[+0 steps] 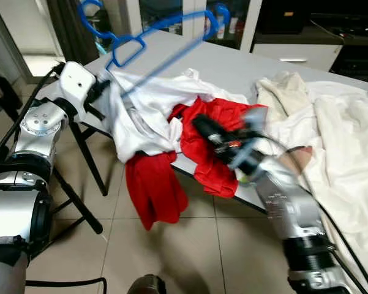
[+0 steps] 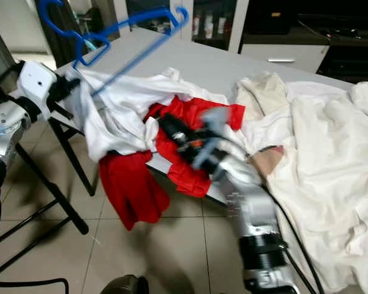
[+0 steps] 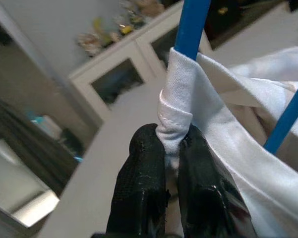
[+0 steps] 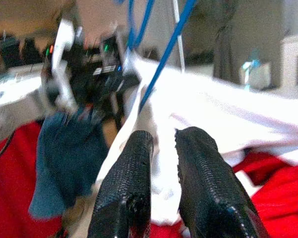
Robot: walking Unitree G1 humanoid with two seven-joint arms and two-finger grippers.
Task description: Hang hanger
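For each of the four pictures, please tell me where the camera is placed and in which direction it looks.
Left eye view: on the head, looking down at the grey table; both silver arms show.
Right eye view: the same scene, from the other eye.
Left wrist view: along the left pincer, shut on the white garment over the blue hanger.
Right wrist view: along the right pincer, over the red garment.
Both wrist views share hanger and white garment.
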